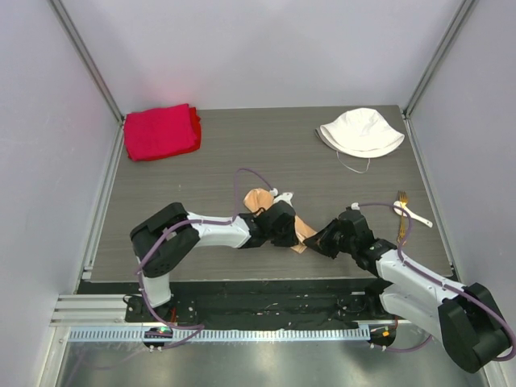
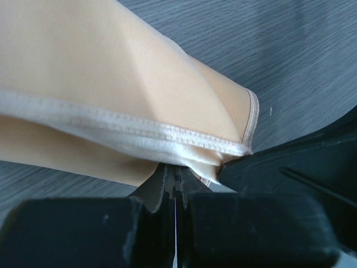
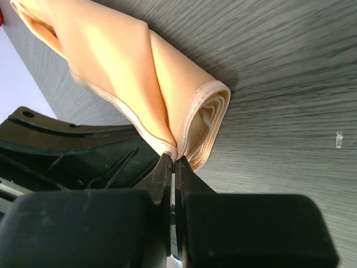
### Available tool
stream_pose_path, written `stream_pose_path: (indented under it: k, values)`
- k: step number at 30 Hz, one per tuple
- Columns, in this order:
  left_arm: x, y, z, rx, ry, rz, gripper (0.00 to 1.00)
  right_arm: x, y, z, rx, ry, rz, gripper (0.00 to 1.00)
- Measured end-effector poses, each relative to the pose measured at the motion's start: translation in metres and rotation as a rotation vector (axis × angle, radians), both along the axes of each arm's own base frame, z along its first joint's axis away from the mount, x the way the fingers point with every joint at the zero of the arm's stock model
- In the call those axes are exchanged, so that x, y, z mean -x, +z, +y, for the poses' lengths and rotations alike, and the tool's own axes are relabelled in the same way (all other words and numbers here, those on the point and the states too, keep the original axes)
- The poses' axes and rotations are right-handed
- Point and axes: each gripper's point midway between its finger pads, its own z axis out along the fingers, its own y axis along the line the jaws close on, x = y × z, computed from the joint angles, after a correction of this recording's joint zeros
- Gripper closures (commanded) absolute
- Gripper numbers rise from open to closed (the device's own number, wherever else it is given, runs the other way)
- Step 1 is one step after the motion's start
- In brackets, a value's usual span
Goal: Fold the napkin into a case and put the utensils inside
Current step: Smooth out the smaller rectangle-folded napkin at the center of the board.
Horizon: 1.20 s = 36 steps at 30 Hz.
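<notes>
Left end effector (image 2: 175,169) and right end effector (image 3: 172,161) clamp napkin (image 3: 128,72) hems mid-fold; next likely crease it flat, utensils (image 1: 414,213) lie right.

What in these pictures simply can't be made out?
Left wrist view: the napkin, pinched by the left gripper, runs off the top and left edges.
Right wrist view: the right gripper pinches it; its far end is cut off at the top-left corner.
Top view: both grippers cover most of it, hiding the folds.
</notes>
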Motion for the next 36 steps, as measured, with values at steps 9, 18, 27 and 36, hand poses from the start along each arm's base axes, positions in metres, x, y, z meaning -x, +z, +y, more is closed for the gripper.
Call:
stream_pose_path:
  k: [9,18,27,36]
  values:
    - [0.01,0.032,0.021,0.014,-0.002,-0.033,1.0,-0.001,-0.001,-0.002,0.008,-0.009,-0.003,0.99]
    - [0.011,-0.003,0.022,-0.039,0.0,0.006,1.0,-0.001,0.0,-0.002,0.013,-0.008,0.005,0.99]
    - [0.003,-0.002,0.006,0.017,0.013,-0.017,1.0,0.007,-0.002,0.014,0.007,0.031,0.012,0.99]
    - [0.005,-0.002,0.01,0.013,0.016,-0.024,1.0,0.008,-0.016,0.008,0.034,0.007,0.029,0.99]
